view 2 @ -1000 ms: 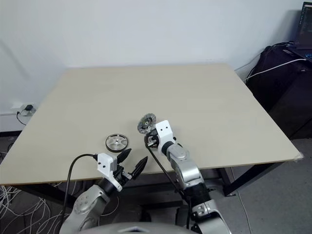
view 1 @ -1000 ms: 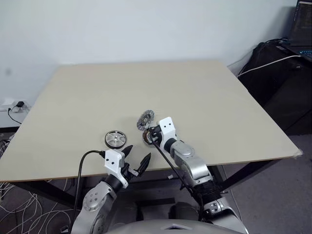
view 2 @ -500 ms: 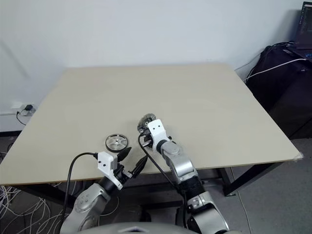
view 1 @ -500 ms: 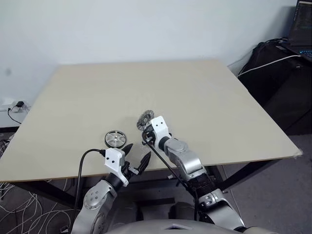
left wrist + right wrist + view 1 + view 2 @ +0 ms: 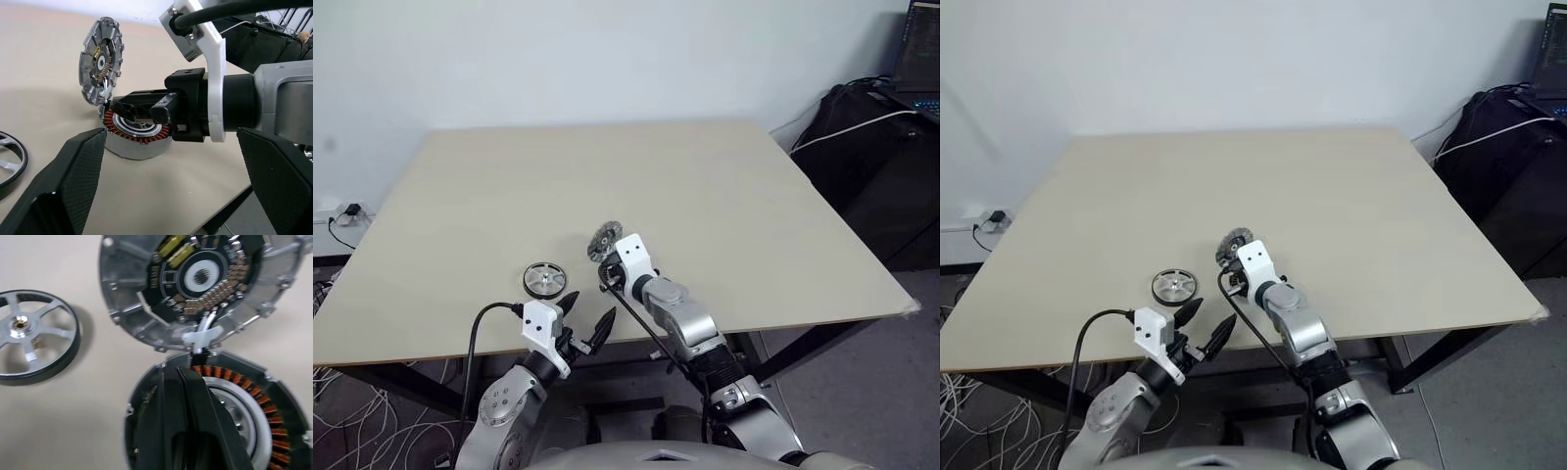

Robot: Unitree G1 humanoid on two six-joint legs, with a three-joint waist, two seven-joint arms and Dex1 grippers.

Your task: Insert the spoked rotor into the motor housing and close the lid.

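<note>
The spoked rotor point(image 5: 544, 278) lies flat on the table point(image 5: 724, 206), a silver wheel with a dark rim, also visible in the right wrist view as the rotor point(image 5: 34, 335). To its right sits the motor housing point(image 5: 137, 138) with its ring of copper windings point(image 5: 254, 387) facing up. The lid point(image 5: 604, 238) stands open on edge behind the housing, its inner face point(image 5: 195, 281) showing. My right gripper point(image 5: 182, 371) is shut, its tips just over the housing's rim below the lid. My left gripper point(image 5: 590, 311) hangs open at the table's near edge, apart from the rotor.
The parts lie close to the table's near edge point(image 5: 509, 345). A black cable point(image 5: 641, 323) runs along my right wrist. Dark bags with a white cable point(image 5: 871, 117) stand to the right of the table, and a wall socket point(image 5: 342, 211) sits at the left.
My right wrist has tipped down and shifted slightly left over the housing, still shut. The left gripper, rotor and lid have stayed in place.
</note>
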